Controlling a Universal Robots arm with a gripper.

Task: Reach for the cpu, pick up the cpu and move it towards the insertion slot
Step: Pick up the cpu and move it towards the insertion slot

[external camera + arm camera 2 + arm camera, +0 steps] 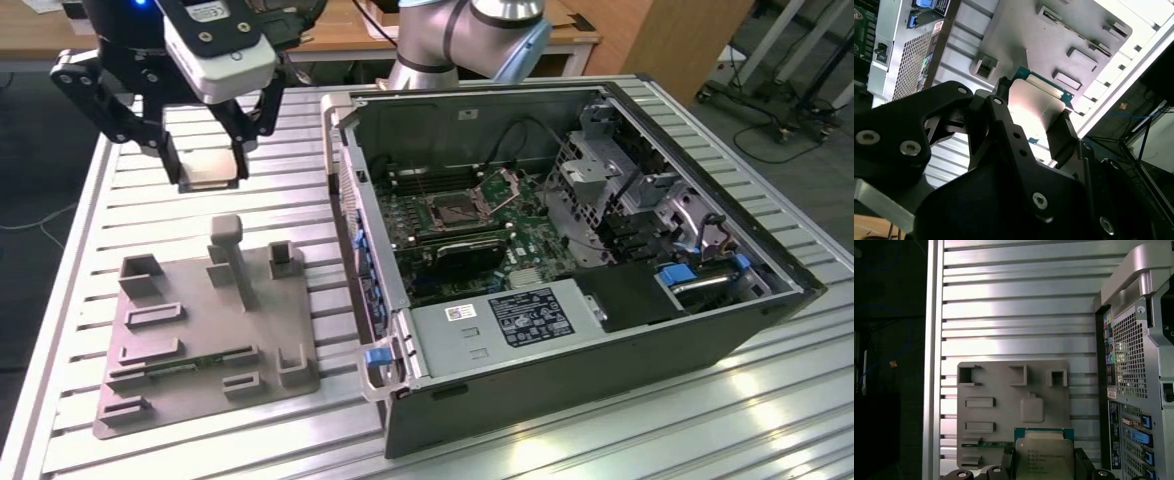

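Observation:
My gripper [210, 162] hangs above the slatted table, to the exterior view's left of the open computer case, and is shut on the cpu [211, 172]. The chip is a flat square with a pale top. In both wrist views the cpu [1036, 107] [1044, 452] shows its silvery top and green edge, clamped between the black fingers [1061, 132]. The insertion slot [450, 209] is a square metal-framed socket on the motherboard inside the case, with its hinged frame raised beside it. It lies well to the exterior view's right of the gripper.
A grey fixture plate [200, 320] with upright blocks lies on the table [160, 220] below the gripper. The computer case [574, 310] has a tall side wall [350, 200] between gripper and socket. The arm's base [467, 40] stands behind the case.

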